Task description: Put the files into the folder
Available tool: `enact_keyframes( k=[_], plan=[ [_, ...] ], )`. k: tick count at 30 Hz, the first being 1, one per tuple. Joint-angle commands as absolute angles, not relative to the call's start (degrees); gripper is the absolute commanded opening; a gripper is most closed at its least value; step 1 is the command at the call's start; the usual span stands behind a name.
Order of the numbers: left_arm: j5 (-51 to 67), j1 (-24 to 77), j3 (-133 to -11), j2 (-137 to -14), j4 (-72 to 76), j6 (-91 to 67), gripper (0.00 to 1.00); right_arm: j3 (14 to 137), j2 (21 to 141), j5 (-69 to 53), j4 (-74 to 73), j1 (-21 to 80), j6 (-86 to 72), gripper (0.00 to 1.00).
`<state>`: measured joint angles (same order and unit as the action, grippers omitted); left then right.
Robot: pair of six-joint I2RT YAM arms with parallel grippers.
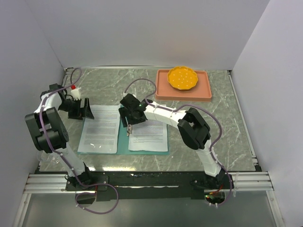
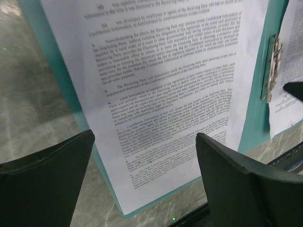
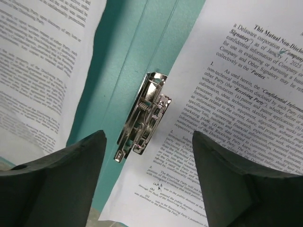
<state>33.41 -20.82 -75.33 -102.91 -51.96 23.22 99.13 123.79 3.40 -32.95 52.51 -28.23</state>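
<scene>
Right pincer (image 3: 149, 134) spread above clip (image 3: 144, 116); files (image 3: 246, 94) on open folder (image 3: 132, 52); dish (image 1: 183, 78) in tray (image 1: 161, 93).

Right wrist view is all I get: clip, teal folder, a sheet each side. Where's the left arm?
Observer: The left gripper is at the far left corner of the left sheet, jaws wide open, nothing in them.
Operator: Is that sheet sitting inside the folder?
Observer: Yes. In the left wrist view, the teal of the folder borders the sheet along the edges in frame.
Operator: Anything else on the table?
Observer: A pink tray holding a yellow dish, at the far right, apart from the folder.
</scene>
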Motion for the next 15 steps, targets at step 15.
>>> enact_keyframes(
  k=[15],
  plan=[
    [35.59,-25.48,-69.95,-104.06,-50.18,33.83,0.96,108.81,131.3,1.93,-41.31,54.76,-33.48,0.64]
  ],
)
